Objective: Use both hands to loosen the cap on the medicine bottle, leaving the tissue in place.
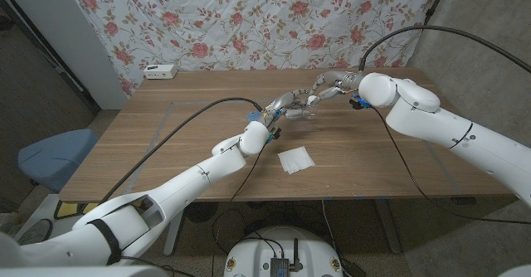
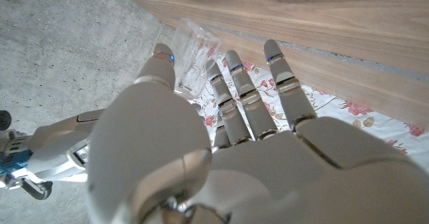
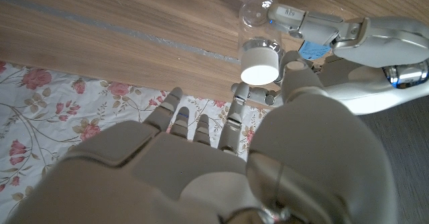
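Where the two hands meet past the table's middle, I see the bottle (image 3: 257,29), clear plastic with a white cap (image 3: 259,66); I can read no label or writing on it. My left hand (image 1: 286,105) grips the clear body, thumb on one side and fingers on the other. My right hand (image 1: 330,88) has its thumb and fingertips at the cap, though I cannot tell if they truly clamp it. The tissue (image 1: 296,159) lies flat on the table (image 1: 166,136), nearer me and apart from the bottle. A white box (image 1: 160,71) sits at the far left edge before the floral cloth (image 1: 274,20).
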### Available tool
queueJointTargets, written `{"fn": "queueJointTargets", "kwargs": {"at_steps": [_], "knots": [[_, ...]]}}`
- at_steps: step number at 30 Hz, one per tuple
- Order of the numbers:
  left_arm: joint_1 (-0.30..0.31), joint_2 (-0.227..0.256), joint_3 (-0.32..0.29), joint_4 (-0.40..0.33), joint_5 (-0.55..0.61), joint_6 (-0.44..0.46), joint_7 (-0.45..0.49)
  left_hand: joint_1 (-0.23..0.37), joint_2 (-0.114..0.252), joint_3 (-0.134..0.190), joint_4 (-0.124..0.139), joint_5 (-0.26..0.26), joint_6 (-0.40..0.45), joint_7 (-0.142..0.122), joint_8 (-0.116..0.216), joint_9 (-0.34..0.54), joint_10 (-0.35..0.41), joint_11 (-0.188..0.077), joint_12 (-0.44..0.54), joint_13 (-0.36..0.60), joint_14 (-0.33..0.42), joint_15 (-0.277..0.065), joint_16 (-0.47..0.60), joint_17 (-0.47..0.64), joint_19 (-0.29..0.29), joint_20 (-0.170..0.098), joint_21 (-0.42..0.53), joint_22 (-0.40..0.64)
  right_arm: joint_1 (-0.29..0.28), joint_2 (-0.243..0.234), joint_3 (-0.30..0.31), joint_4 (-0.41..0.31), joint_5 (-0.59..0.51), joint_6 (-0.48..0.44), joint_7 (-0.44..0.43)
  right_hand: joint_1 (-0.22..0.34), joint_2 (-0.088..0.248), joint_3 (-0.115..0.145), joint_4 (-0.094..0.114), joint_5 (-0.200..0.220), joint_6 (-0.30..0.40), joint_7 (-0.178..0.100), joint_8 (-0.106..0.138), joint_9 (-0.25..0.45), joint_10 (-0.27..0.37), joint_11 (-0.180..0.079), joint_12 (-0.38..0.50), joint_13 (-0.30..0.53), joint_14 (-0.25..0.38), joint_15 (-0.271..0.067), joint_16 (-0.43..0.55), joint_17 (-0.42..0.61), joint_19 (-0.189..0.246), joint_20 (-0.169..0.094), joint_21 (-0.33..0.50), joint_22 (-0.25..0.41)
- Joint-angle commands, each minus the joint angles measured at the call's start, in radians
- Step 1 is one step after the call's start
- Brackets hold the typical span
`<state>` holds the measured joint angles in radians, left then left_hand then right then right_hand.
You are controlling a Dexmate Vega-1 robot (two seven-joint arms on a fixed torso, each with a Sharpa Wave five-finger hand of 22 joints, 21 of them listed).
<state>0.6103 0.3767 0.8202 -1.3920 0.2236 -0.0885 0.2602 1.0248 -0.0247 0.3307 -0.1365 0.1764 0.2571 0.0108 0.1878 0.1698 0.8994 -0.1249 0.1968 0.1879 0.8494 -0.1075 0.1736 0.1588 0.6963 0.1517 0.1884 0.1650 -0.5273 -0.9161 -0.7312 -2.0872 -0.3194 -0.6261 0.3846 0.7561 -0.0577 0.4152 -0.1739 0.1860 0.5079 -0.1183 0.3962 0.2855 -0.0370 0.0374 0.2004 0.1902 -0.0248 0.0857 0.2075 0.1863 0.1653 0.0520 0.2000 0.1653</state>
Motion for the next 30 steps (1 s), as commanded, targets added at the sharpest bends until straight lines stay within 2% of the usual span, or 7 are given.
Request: {"fn": "queueJointTargets", "kwargs": {"at_steps": [1, 30], "knots": [[-0.009, -0.007, 0.005, 0.016, 0.004, -0.012, -0.002, 0.003, 0.011, 0.008, 0.004, 0.006, 0.006, -0.005, 0.0, 0.006, 0.013, -0.005, 0.003, 0.006, 0.01, -0.08, 0.001, 0.002, -0.003, -0.005, 0.0, 0.004, 0.003, 0.01, -0.007, 0.014, -0.01, 0.002, -0.007, 0.015, -0.002, 0.009, 0.001, -0.002, 0.018, -0.002, 0.014, 0.005, 0.011, 0.0, 0.007, 0.002, 0.011, -0.001, 0.006, 0.001, 0.014, 0.001, 0.004, 0.002], [-0.011, -0.009, 0.008, 0.024, 0.002, -0.021, -0.007, -0.001, 0.015, 0.016, 0.004, 0.006, 0.007, -0.013, -0.001, 0.006, 0.014, -0.008, 0.002, 0.006, 0.011, -0.077, 0.0, 0.002, -0.005, -0.008, -0.001, 0.004, 0.002, 0.013, -0.009, 0.018, -0.012, -0.022, -0.007, 0.037, -0.001, 0.007, 0.008, -0.007, 0.064, -0.004, 0.058, 0.027, 0.036, 0.001, 0.006, 0.003, 0.033, -0.01, 0.008, 0.003, 0.043, -0.005, 0.002, 0.002]]}}
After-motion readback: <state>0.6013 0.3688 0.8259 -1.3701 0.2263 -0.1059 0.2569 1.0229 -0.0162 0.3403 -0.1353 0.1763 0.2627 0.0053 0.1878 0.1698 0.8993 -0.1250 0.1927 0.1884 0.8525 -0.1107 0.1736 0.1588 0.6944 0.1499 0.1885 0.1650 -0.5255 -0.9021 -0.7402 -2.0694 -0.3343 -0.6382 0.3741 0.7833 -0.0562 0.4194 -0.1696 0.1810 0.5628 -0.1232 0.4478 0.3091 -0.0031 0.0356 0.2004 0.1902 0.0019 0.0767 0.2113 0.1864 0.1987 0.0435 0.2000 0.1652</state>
